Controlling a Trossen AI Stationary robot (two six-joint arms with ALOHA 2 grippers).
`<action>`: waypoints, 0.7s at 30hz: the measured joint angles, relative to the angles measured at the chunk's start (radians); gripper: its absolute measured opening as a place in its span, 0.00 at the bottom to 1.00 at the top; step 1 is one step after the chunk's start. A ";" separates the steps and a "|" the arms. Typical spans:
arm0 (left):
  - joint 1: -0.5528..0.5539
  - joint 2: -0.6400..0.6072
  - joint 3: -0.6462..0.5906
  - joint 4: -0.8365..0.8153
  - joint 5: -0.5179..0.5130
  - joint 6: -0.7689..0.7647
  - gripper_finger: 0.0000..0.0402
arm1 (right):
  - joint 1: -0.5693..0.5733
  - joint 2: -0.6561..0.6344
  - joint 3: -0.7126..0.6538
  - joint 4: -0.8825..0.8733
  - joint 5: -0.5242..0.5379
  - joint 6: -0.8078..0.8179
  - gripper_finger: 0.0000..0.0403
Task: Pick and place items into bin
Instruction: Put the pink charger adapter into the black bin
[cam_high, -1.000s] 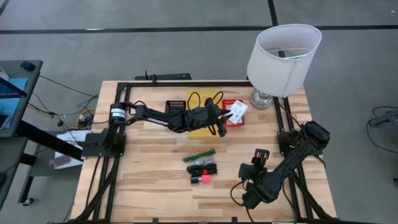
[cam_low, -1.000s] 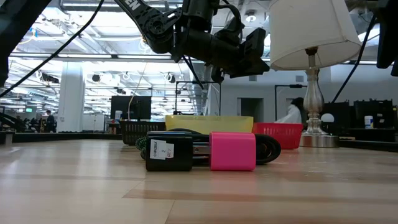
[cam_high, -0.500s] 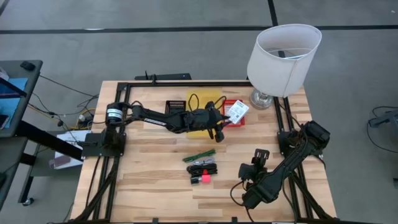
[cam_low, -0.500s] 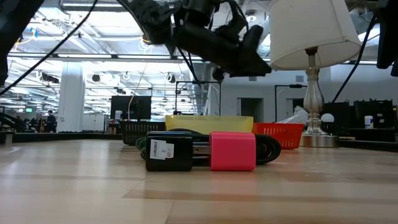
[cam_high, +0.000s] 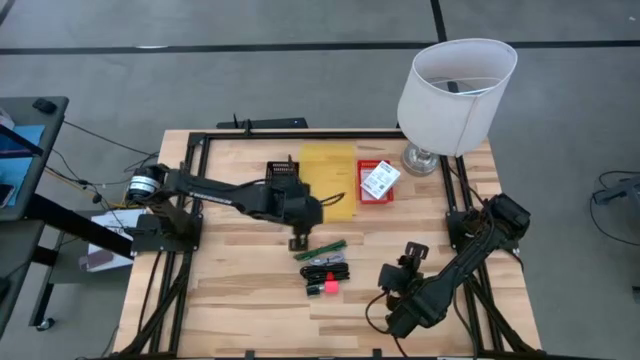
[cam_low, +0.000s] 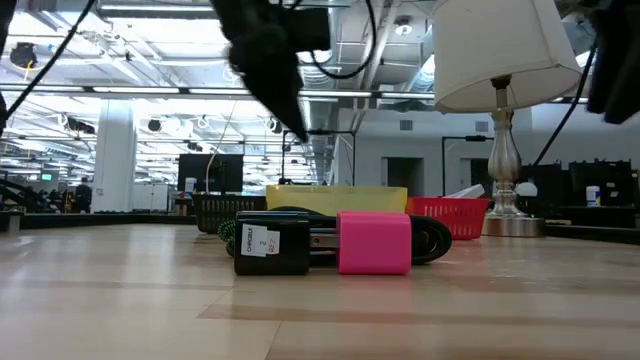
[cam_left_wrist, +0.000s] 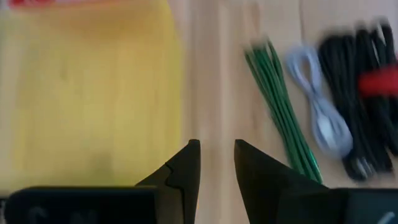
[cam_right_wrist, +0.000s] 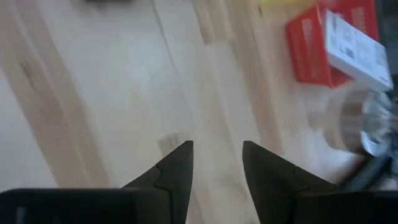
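Observation:
My left gripper hangs open over bare wood between the yellow tray and the thin green sticks, holding nothing. Just nearer lie a grey tie and a black cord bundle with a pink-red block, all flat on the table. A white labelled packet leans inside the red bin. My right gripper waits open above the table's near right part.
A lamp stands at the far right corner, its base beside the red bin. A small black basket sits left of the yellow tray. Bare wood lies along the table's left and near parts.
My left gripper has drawn back from over the red bin and yellow tray toward the table's near and left side, tipping from nearly level to pointing steeply down, and now hangs beside the green sticks. The white packet stays in the red bin.

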 joint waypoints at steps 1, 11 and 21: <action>-0.015 -0.004 0.000 -0.045 0.000 -0.020 0.23 | -0.008 0.000 0.000 0.028 0.010 -0.001 0.33; -0.178 -0.005 -0.043 -0.341 -0.068 -0.183 0.23 | -0.117 0.000 0.000 0.334 0.062 -0.201 0.33; -0.341 -0.027 -0.066 -0.239 -0.224 -0.147 0.23 | -0.187 0.000 0.000 0.546 0.028 -0.489 0.33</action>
